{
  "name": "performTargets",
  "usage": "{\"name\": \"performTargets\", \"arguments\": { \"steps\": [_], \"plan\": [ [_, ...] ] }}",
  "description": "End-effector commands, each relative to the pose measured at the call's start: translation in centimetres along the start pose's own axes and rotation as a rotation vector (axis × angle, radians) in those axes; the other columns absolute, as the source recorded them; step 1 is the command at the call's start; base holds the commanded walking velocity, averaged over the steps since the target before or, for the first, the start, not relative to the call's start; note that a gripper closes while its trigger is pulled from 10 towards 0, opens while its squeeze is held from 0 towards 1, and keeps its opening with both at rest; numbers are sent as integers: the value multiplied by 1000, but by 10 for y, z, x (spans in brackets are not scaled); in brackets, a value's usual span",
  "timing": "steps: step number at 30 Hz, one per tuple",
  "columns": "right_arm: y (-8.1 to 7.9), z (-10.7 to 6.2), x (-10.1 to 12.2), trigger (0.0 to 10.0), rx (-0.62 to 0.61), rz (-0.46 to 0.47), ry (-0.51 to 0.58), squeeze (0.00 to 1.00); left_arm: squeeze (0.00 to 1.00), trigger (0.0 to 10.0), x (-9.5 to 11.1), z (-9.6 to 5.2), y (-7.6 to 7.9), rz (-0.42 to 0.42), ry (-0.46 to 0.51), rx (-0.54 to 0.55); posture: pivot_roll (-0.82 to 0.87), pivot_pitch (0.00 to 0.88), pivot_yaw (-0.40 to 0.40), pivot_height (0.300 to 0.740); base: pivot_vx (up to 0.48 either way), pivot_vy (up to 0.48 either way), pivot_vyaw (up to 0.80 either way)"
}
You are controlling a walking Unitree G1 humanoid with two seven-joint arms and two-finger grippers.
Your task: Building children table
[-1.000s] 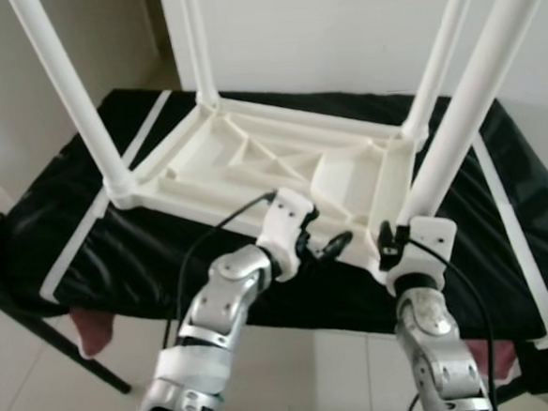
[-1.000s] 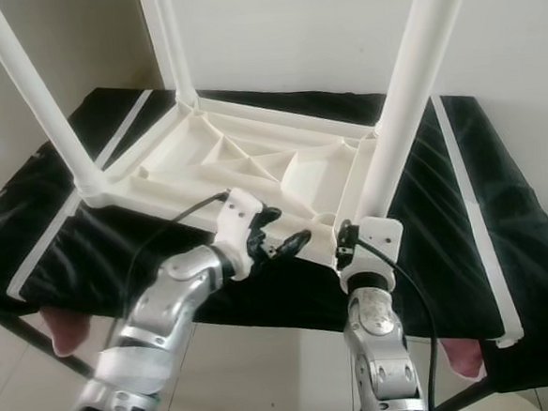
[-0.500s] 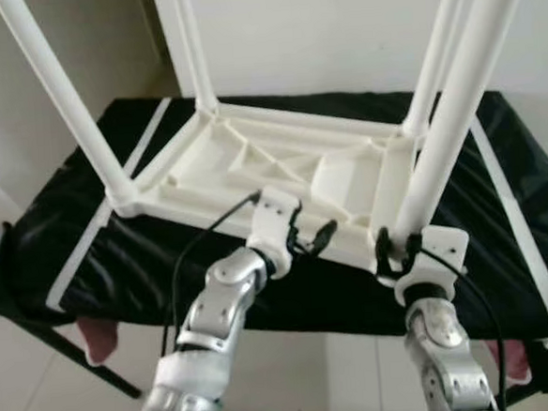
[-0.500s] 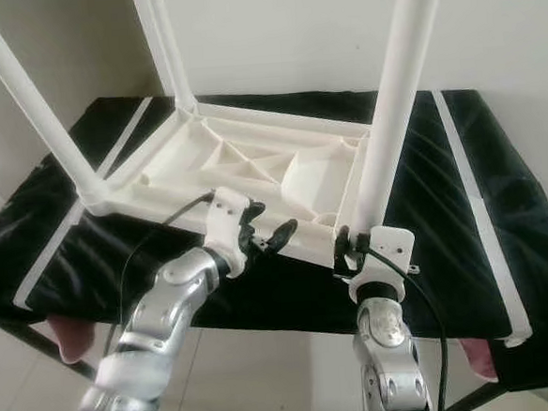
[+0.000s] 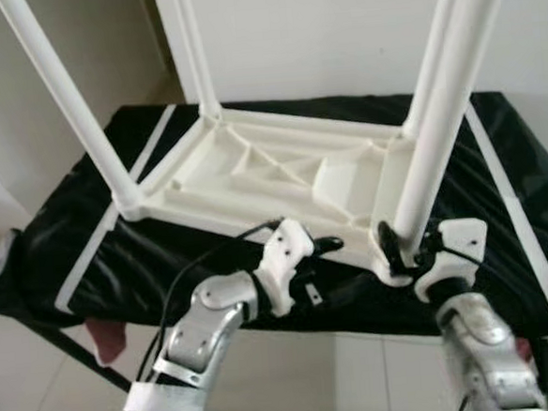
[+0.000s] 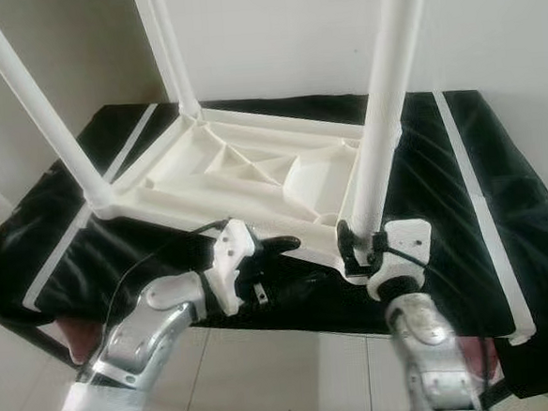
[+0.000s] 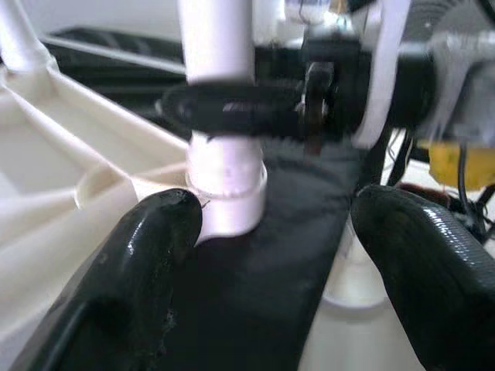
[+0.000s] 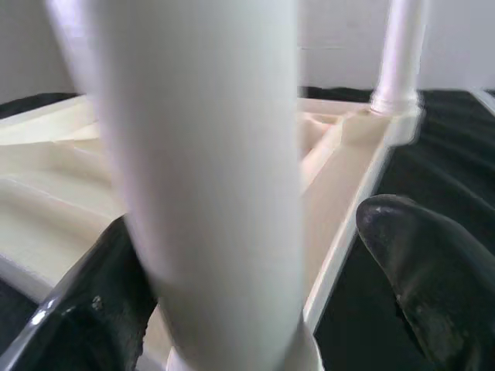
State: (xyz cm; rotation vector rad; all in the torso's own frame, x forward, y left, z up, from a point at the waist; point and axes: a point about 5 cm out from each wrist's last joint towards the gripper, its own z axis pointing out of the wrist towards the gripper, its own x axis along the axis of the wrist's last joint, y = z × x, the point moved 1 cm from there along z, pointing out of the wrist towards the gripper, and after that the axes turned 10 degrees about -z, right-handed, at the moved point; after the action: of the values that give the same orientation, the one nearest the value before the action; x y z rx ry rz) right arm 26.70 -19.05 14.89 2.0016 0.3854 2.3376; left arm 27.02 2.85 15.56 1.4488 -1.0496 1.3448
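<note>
While the children table (image 5: 281, 167) is lying upside down on the black worktop (image 5: 79, 247), all four legs are standing in its corners, so the building is looking almost finished; probably only the near right leg (image 5: 433, 128) is needing its last tightening. The right hand (image 5: 401, 248) is at the base of this leg, with its open fingers on either side of it. The left hand (image 5: 319, 249), with fingers spread wide, is waiting just beside the table's front edge, holding nothing.
</note>
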Motion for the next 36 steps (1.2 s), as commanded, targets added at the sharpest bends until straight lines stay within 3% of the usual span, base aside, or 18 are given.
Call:
{"name": "performTargets", "arguments": {
  "steps": [1,10,21,22,23,24,25,36],
  "plan": [
    [0,-3,2,10000,105,-8,29,0,0,10000,2,-2,8,-3,-22,-123,-65,0,41,740,0,0,0],
    [5,4,-4,10000,214,-26,12,0,0,10000,5,0,10,-54,11,-128,-54,0,30,740,0,0,0],
    [3,17,-13,10000,323,-71,-1,0,0,10000,4,4,16,-50,-4,-152,-55,0,38,740,0,0,0],
    [1,21,-14,3294,344,-71,-1,0,0,10000,4,5,16,-46,-5,-149,-53,0,38,740,0,0,0],
    [-1,23,-14,1333,364,-73,3,0,0,10000,5,5,15,-47,-6,-146,-51,0,36,740,0,0,0],
    [-1,23,-14,1333,364,-73,3,0,0,10000,5,5,15,-47,-6,-146,-51,0,36,740,0,0,0],
    [-2,25,-15,0,379,-71,3,0,0,10000,6,5,14,-37,-6,-142,-50,0,35,740,0,0,0],
    [-5,27,-21,0,392,-59,-13,0,0,10000,8,6,12,-31,-1,-127,-49,0,32,740,0,0,0]
  ]
}}
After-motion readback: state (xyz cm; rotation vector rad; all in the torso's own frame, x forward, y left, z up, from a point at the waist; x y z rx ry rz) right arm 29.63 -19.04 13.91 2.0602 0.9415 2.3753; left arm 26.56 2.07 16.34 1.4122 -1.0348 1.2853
